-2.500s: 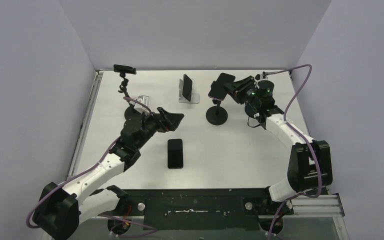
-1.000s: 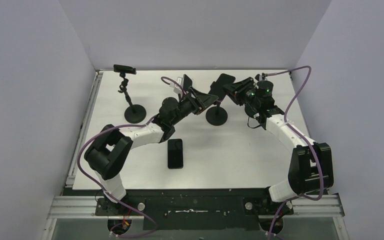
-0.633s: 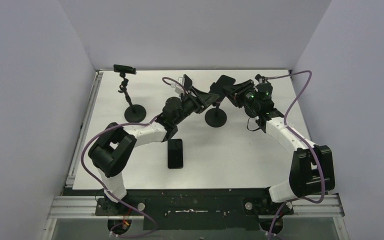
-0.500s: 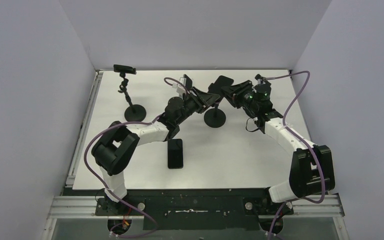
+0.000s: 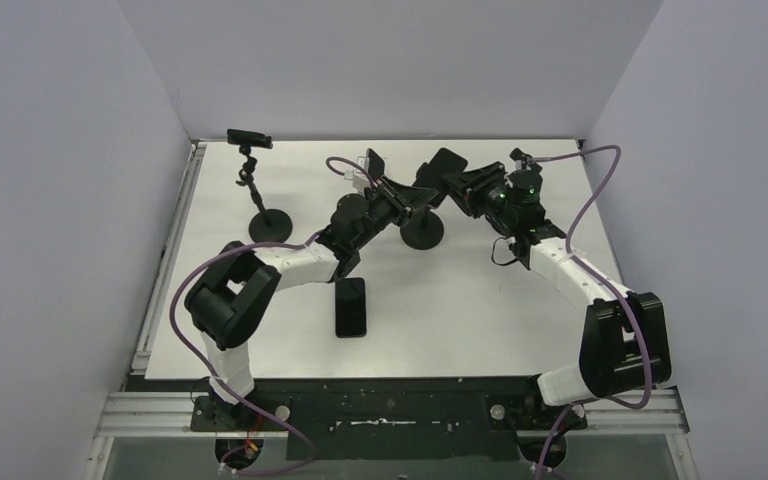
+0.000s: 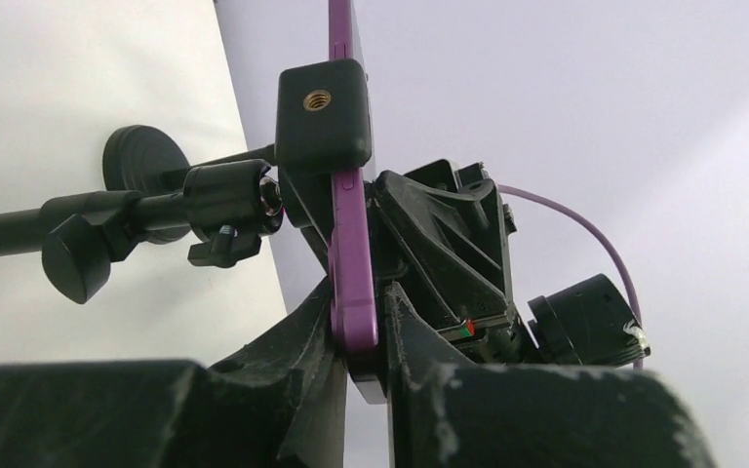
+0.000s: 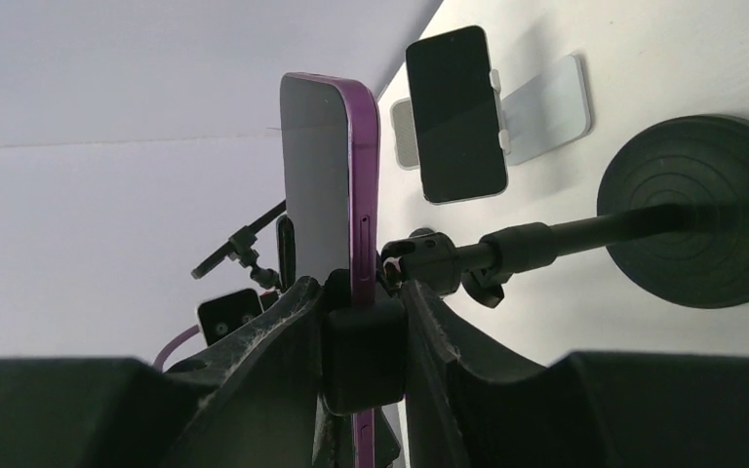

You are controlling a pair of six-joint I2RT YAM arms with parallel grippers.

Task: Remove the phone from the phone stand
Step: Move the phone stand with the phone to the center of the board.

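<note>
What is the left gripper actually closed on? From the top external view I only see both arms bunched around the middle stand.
Observer: The left wrist view shows the left gripper shut on one end of the purple phone.
Operator: And the right one?
Observer: In the right wrist view, the right gripper pinches the stand's clamp, not the phone itself.
Operator: Is the phone out yet?
Observer: No. The left wrist view shows the clamp's other end hooked over the phone's edge.
</note>
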